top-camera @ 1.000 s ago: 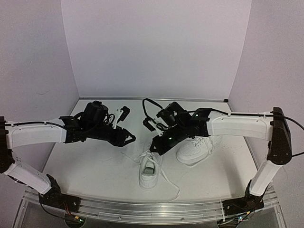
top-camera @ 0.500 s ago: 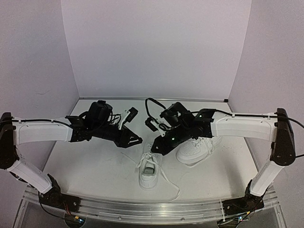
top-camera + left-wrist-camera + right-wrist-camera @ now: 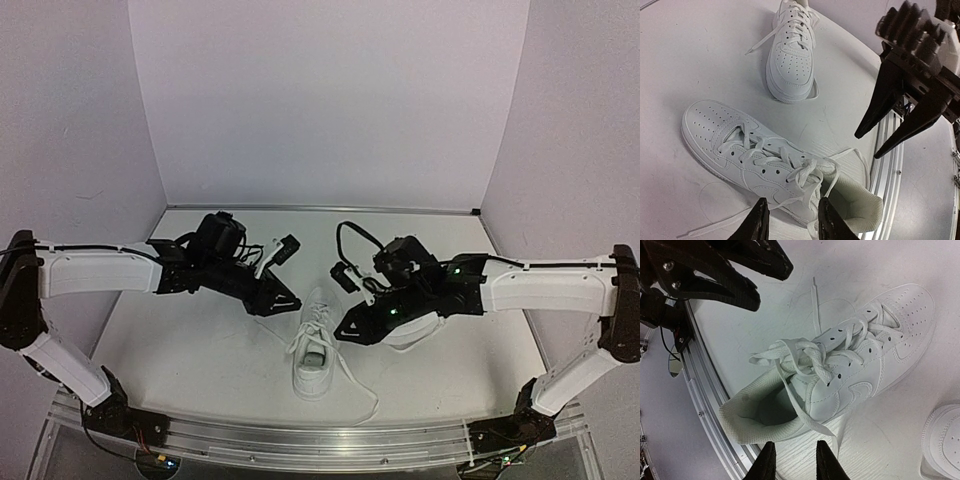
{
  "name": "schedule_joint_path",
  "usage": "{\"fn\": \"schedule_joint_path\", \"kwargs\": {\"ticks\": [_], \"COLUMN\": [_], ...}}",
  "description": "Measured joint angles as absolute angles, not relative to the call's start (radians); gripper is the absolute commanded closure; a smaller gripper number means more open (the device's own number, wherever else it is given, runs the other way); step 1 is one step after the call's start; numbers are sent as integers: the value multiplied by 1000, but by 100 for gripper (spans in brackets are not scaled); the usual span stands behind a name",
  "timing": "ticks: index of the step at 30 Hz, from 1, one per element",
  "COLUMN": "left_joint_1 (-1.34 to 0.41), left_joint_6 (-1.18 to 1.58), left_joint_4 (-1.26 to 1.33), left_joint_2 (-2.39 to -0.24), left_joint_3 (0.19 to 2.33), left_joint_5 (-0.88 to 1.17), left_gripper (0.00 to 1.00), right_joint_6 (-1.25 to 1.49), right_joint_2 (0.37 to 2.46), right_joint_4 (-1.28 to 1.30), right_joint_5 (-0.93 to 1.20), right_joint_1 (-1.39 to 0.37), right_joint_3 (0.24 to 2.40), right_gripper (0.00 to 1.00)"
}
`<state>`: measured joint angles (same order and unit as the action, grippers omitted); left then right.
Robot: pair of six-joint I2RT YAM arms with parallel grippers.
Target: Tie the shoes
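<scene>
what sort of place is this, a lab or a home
Probably a robot lab bench: two arms mounted on a metal rail, bare walls around a white table, only sneakers laid out.

Robotics lab cell, plain pale walls (image 3: 330, 100) around a white bench (image 3: 200, 352), aluminium rail (image 3: 300, 442) along bottom edge, two robot arms (image 3: 100, 272).

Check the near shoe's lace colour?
White laces, matching the near shoe; clearest in the right wrist view.
</scene>
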<state>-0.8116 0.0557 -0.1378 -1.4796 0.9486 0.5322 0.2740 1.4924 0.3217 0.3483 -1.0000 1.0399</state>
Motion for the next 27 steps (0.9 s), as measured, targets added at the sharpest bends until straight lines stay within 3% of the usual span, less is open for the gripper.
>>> {"fn": "schedule_joint_path", "kwargs": {"ticks": [23,27], "left_joint_1": [-928,-926], "left_joint_6": [-213,-212], "left_joint_4": [-447,-464], "left_joint_2": [-1685,-1684], "left_joint_3": [1224,1223], "left_joint_5": [468,452], "left_gripper": [75,75], "right_joint_6": [328,341], "right_joint_2": [1511,1472], "right_joint_4": [173,173], "right_joint_5": [348,339], "right_joint_1": [-1007,-1007], "right_joint_3": [932,915], "right_gripper": [72,67]}}
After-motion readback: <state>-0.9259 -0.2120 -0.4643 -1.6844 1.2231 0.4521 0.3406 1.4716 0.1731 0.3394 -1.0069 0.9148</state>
